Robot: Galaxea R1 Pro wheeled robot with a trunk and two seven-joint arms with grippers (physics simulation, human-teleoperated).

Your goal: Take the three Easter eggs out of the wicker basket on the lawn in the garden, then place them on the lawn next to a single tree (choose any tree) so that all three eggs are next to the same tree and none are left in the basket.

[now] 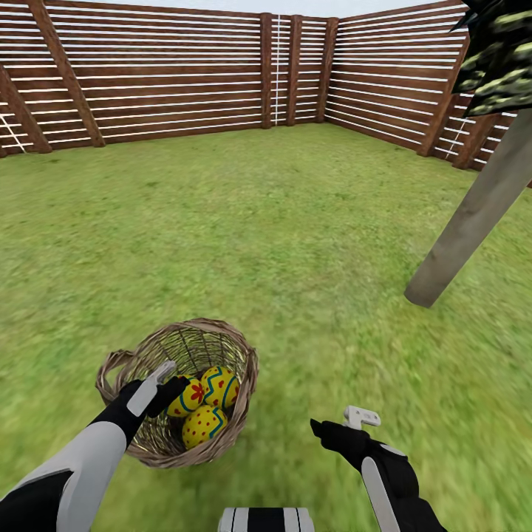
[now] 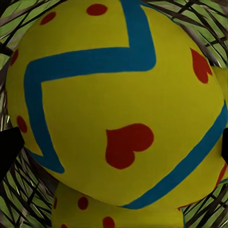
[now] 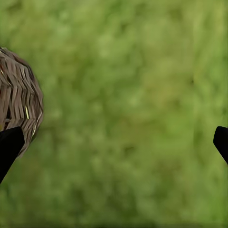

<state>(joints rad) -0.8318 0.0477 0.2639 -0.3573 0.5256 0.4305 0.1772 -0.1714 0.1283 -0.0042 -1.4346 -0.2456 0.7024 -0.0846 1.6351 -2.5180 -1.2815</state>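
Observation:
The wicker basket sits on the lawn just in front of me, with three Easter eggs inside it. One egg lies against my left gripper, a second is beside it, and a third is nearest me. In the left wrist view the closest egg bulges between the widely parted fingertips of the open left gripper, with another egg under it. My right gripper hovers open over bare grass to the basket's right. The right wrist view has this gripper above grass and the basket at one side.
The tree's pale trunk leans up from the grass at the right, about two basket-widths away, with dark foliage overhead. A brown slatted fence closes the garden at the back and right. Open grass lies between basket and tree.

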